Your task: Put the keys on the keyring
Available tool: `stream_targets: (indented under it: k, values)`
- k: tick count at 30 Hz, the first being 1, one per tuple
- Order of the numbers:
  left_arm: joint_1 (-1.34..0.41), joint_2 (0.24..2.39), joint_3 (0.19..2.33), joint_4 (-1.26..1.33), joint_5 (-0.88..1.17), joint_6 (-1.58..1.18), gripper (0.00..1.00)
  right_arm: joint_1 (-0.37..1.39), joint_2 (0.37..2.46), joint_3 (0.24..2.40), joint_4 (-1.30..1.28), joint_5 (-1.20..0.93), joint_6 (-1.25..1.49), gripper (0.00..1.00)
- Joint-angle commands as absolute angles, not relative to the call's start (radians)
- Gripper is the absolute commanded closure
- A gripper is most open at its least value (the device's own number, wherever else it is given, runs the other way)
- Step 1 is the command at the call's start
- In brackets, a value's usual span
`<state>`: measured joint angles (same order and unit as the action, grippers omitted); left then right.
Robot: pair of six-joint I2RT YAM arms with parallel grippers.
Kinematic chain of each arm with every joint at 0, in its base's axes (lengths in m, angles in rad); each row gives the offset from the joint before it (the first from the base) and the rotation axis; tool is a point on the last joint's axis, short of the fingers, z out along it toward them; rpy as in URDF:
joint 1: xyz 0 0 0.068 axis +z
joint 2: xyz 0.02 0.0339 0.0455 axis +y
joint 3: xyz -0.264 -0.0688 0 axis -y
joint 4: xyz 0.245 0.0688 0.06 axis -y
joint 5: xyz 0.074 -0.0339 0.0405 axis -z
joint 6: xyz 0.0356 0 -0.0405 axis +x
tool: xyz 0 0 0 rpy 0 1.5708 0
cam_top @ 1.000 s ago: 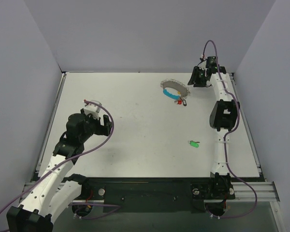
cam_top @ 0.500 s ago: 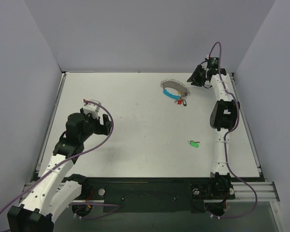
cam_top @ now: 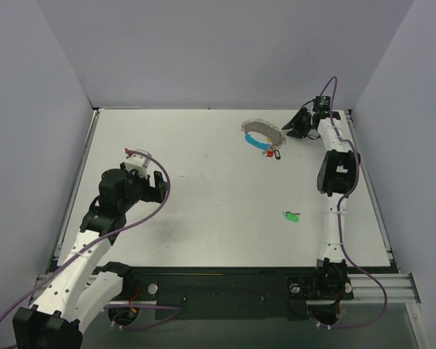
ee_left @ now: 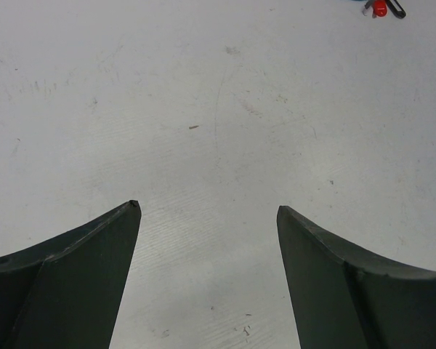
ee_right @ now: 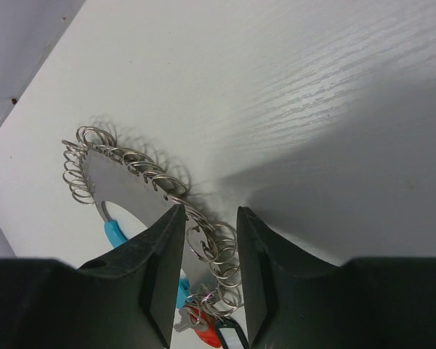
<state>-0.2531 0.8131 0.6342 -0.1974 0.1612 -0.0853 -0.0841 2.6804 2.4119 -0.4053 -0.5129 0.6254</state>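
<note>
One green-headed key lies loose. Our narrow-set right gripper straddles the silvery coiled keyring, and we cannot tell if it pinches. Next, our spread left gripper should fetch that key.

Left arm is kept folded low on the near left side, elbow bent. Left gripper is pointed inward to the right, jaws spread wide. Right arm is stretched out to the far right. Right gripper is tilted down and leftward, jaws narrowed to a slim gap.

White table: keyring, green key
</note>
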Motion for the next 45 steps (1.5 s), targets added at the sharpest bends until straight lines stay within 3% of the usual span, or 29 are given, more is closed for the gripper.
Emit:
stream_targets:
  k: [1, 11, 20, 36, 45]
  values:
    - [-0.242, 0.815, 0.644, -0.140, 0.179, -0.087, 0.14, -0.078, 2.680, 2.404, -0.382, -0.566, 0.673, 0.69]
    - [-0.241, 0.819, 0.644, -0.141, 0.184, -0.087, 0.14, -0.081, 2.663, 2.347, -0.327, -0.626, 0.707, 0.67]
    - [-0.241, 0.815, 0.646, -0.141, 0.193, -0.091, 0.14, -0.092, 2.628, 2.293, -0.342, -0.611, 0.663, 0.74]
    - [-0.241, 0.804, 0.646, -0.144, 0.196, -0.092, 0.14, -0.094, 2.563, 2.234, -0.368, -0.581, 0.578, 0.75]
    - [-0.242, 0.802, 0.647, -0.143, 0.199, -0.092, 0.14, -0.094, 2.562, 2.253, -0.383, -0.560, 0.546, 0.90]
